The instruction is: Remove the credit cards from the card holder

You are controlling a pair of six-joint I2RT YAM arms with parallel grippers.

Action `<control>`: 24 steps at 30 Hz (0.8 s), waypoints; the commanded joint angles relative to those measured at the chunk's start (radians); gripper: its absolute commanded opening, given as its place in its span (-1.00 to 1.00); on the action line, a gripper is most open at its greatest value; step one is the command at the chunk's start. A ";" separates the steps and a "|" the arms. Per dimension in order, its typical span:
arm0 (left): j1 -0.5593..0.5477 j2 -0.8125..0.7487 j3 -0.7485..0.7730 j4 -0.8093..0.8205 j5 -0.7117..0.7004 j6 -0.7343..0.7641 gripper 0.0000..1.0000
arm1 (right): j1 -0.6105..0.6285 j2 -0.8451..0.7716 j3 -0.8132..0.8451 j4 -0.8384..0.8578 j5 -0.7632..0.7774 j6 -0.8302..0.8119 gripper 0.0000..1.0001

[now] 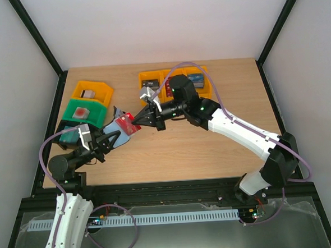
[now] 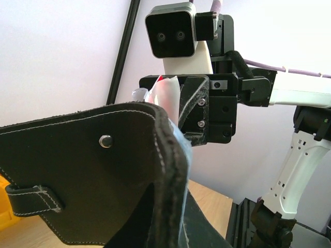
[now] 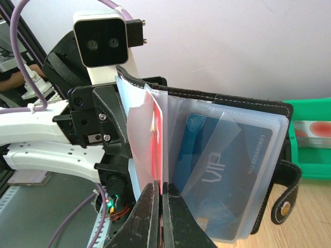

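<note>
Right hand (image 3: 159,199): fingers pressed together, pinching the near edge of the red credit card (image 3: 155,137), perhaps its clear sleeve too.
Red credit card: stands on edge in the sleeves, long axis roughly upright, across the line of the fingertips.
Card holder (image 3: 248,103): open and held aloft over the desk (image 1: 212,149), between the two hands; a blue credit card (image 3: 222,165) sits in the next sleeve.
Left hand (image 1: 111,137): clamped on the holder's opposite side.
Coming move: likely a straight pull back along the right hand's own line, away from the left hand.

Black card holder (image 2: 103,175) stands open, blue card (image 3: 222,160) (marked VIP) and red card (image 3: 155,150) sleeved inside.
</note>
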 commanded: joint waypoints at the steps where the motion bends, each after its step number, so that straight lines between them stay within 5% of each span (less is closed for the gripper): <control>1: -0.007 -0.013 0.010 0.030 0.013 0.028 -0.96 | -0.012 -0.025 0.020 -0.010 0.032 -0.022 -0.97; 16: -0.007 -0.001 -0.013 -0.114 -0.059 0.022 -0.96 | -0.244 -0.119 -0.079 -0.069 0.290 0.004 -0.97; 24: -0.065 0.147 -0.106 -0.235 -0.260 -0.192 -0.96 | -0.288 -0.081 -0.021 -0.183 0.601 0.058 -0.97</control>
